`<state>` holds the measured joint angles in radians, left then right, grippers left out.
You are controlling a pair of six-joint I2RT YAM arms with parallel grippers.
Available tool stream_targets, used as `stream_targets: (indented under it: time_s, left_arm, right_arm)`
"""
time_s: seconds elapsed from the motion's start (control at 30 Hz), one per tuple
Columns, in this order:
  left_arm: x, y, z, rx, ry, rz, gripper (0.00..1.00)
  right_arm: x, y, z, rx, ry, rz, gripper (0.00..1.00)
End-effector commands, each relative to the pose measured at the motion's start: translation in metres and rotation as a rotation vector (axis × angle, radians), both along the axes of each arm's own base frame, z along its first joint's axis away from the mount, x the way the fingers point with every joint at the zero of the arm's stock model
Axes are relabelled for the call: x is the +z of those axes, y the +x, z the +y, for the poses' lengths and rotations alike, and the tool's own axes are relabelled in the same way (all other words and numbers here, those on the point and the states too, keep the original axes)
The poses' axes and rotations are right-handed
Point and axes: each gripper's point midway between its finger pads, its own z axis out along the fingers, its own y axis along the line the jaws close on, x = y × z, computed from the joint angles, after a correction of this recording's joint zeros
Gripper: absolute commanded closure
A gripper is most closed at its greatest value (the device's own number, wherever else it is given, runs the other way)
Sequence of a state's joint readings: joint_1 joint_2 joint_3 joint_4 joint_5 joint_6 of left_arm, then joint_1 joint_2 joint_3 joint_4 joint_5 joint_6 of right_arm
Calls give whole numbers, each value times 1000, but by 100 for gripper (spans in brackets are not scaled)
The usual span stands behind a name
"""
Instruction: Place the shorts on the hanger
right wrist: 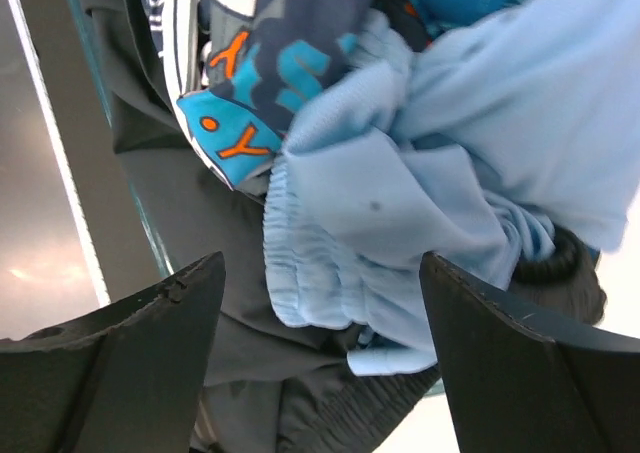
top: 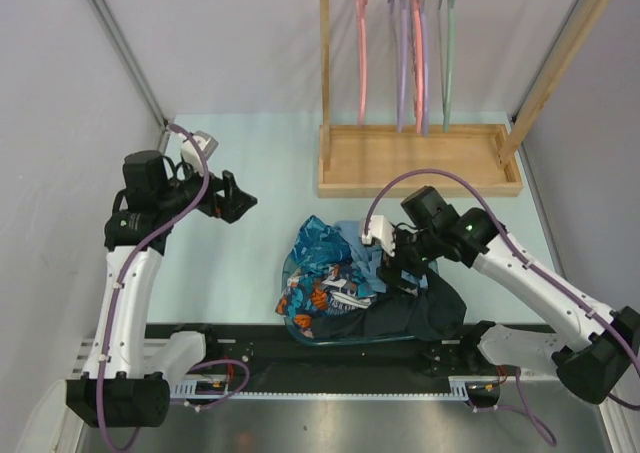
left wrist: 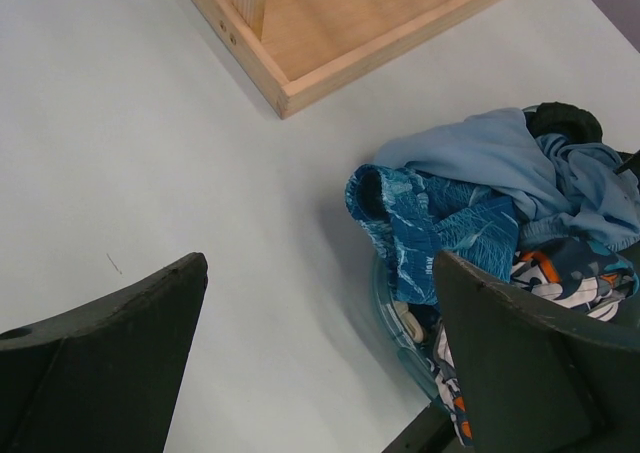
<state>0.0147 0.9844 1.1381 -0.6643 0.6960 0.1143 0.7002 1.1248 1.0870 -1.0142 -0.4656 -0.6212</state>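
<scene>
The light sky-blue shorts (right wrist: 400,203) lie crumpled in a pile of clothes in a clear bin (top: 290,273). They also show in the top view (top: 372,258) and the left wrist view (left wrist: 500,158). My right gripper (right wrist: 320,363) is open just above their elastic waistband, a finger on each side. In the top view it (top: 400,270) hangs over the pile's right part. My left gripper (top: 240,201) is open and empty above bare table, left of the pile. The sage hanger (top: 449,53) hangs rightmost on the wooden rack.
A blue-and-orange patterned garment (top: 325,293) and a black garment (top: 420,313) share the bin. A bright blue patterned cloth (left wrist: 430,228) lies on top. Pink (top: 362,48) and purple (top: 404,63) hangers hang on the rack, whose wooden base (top: 420,163) stands behind the pile.
</scene>
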Motion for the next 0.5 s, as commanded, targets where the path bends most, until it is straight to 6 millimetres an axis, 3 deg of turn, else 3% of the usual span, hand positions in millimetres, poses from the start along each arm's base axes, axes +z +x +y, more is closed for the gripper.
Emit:
stream_targets:
  time_s: [0.0,0.13,0.23,0.27,0.33,0.47]
  left_arm:
    - [1,3,-3,-25,6,-31,0]
    - [-2,3,-2,-25,13,-26,0]
    - [-3,1,-1,-27,21,-25,0]
    - [-4,0,-1,-30,31,-31,0]
    - [-4,-2,0,-32,40,-30,0]
    - [-2,-9,-9,-81,46,-46,0]
  right_arm:
    - [-12,3,6,75,-41,-80,19]
    - [-28,4,3,91,-99,-124,30]
    - [-26,8,3,92,-99,-176,52]
    - [-21,7,1,94,-101,-190,79]
    - [-3,10,3,76,-84,-228,98]
    - [40,12,-3,21,-19,-310,100]
